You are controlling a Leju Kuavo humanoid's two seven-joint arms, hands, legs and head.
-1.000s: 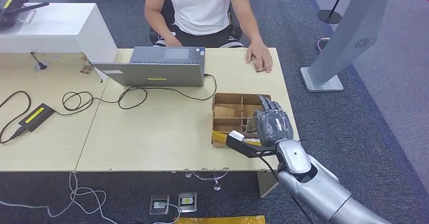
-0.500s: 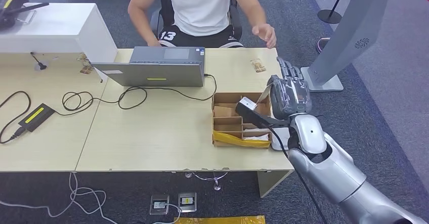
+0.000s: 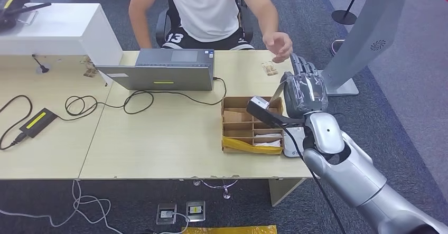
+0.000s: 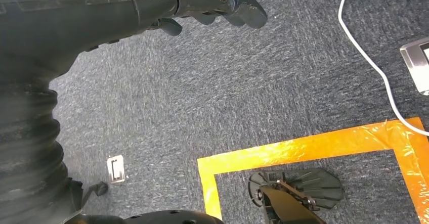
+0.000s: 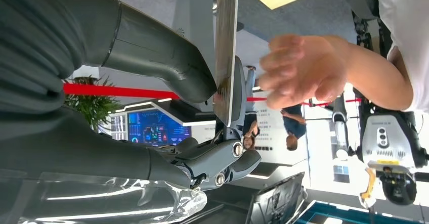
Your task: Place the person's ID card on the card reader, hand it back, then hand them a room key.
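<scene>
One thin, stiff wood-coloured card (image 5: 225, 47) sits pinched edge-on between my right hand's (image 3: 302, 92) thumb and fingers, raised beside the person's reaching hand (image 3: 278, 46). I judge it light and slippery; they should take its free end.

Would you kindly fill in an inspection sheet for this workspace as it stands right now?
Surface: pale wooden table, two desks joined.
Job's things: card pinched in right hand, raised toward person's hand; another card lies on the table; white reader beside the cardboard organiser.
Clutter: laptop, power brick.
Hands: right holds card; left hand hangs over carpet, holding nothing.
Cables: black loops by the laptop; white cable on the floor.
Surroundings: seated person, grey stand, orange floor tape.
</scene>
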